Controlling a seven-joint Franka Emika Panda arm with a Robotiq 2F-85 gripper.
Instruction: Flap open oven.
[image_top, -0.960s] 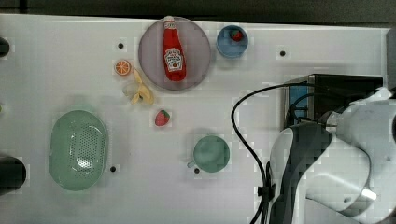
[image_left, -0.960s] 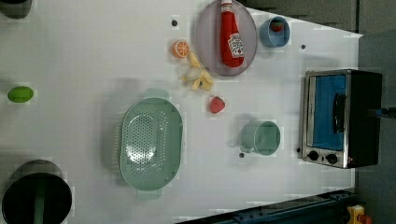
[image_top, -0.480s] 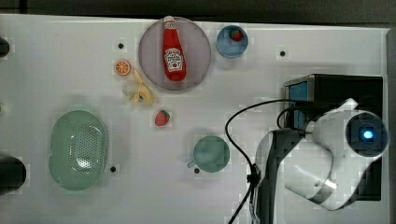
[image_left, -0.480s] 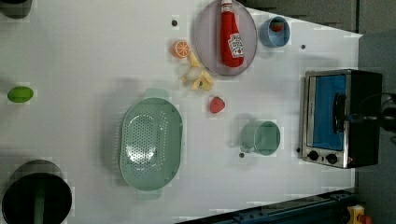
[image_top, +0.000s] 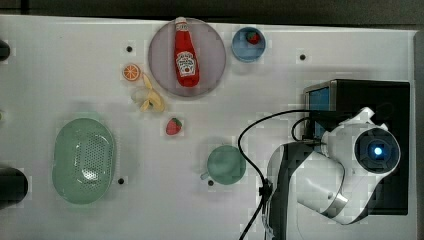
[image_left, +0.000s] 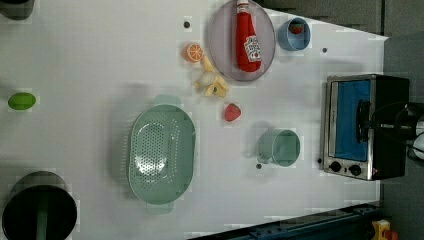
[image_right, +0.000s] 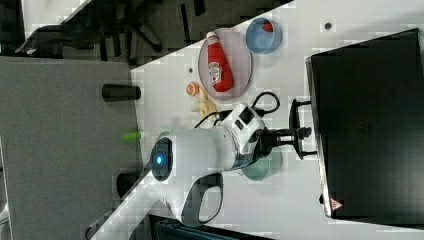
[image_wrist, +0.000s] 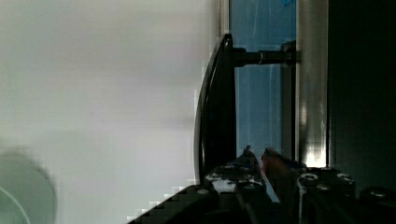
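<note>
Arm bent low over the table (image_top: 60, 60), wrist pointing down at the oven (image_left: 385, 100) at the top view's right edge. Gripper (image_right: 301, 134) sits at the door handle (image_wrist: 217, 102), jaws nearly together; can't tell if it's clamped on the bar. Left view shows blue glass door shut; right view shows the oven's black casing.

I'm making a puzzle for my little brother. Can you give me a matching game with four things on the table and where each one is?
Things:
1. red ketchup bottle
2. small red strawberry
3. green perforated colander
4. orange slice

Places:
A. in the blue bowl
B. beside the peeled banana
C. on the round grey plate
D. by itself at the top view's left

Pairs: 1-C, 2-A, 3-D, 4-B
</note>
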